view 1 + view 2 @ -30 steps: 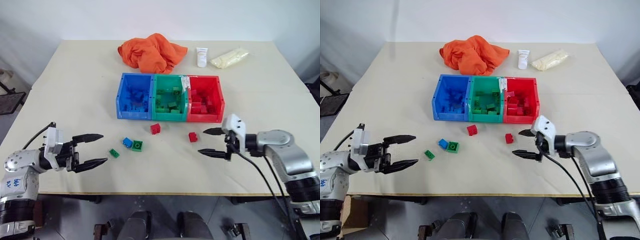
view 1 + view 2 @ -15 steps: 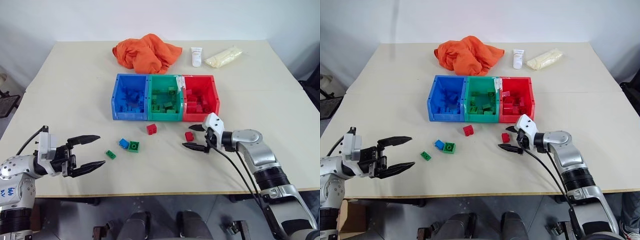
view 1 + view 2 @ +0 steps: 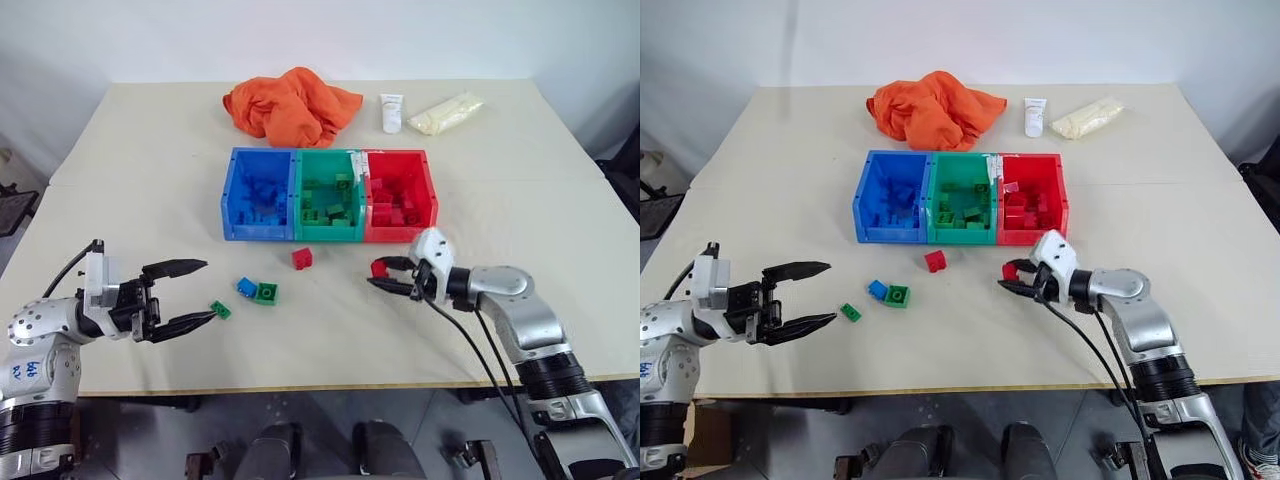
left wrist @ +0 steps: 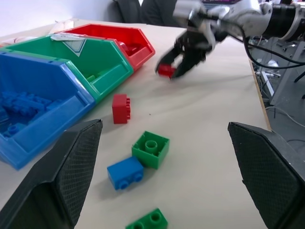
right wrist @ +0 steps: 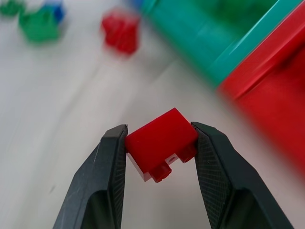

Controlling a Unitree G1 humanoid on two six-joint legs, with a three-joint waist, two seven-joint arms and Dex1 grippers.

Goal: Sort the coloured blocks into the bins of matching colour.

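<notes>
I have the right gripper [image 3: 378,275] pinching a small red block [image 5: 161,142] between its two black fingers; through the right wrist camera the block sits squarely between the pads, tilted, with its studs facing down and toward the lens. From the head camera this gripper sits above the table [image 3: 150,180] just in front of the red bin [image 3: 400,197], near its front wall but apart from it.

My left gripper [image 3: 186,296] hangs over the near left part of the table with its fingers spread wide and nothing between them. Its fingertips point toward the loose blocks, and the lower tip comes close beside the small green block [image 3: 220,309]; I cannot tell whether they touch.

Just beyond that piece lie a blue block [image 3: 247,286] and a larger green block [image 3: 266,292], side by side and touching. A second red block [image 3: 302,258] stands alone on the table, a little nearer than the green bin [image 3: 331,196].

The three bins form one joined row in the middle of the table, with the blue bin [image 3: 259,194] on the left, green in the middle and red on the right, each already holding blocks of its own colour.

At the far edge I see an orange cloth [image 3: 290,105], a white tube [image 3: 391,113] and a clear bag [image 3: 444,113] of pale yellow stuff
</notes>
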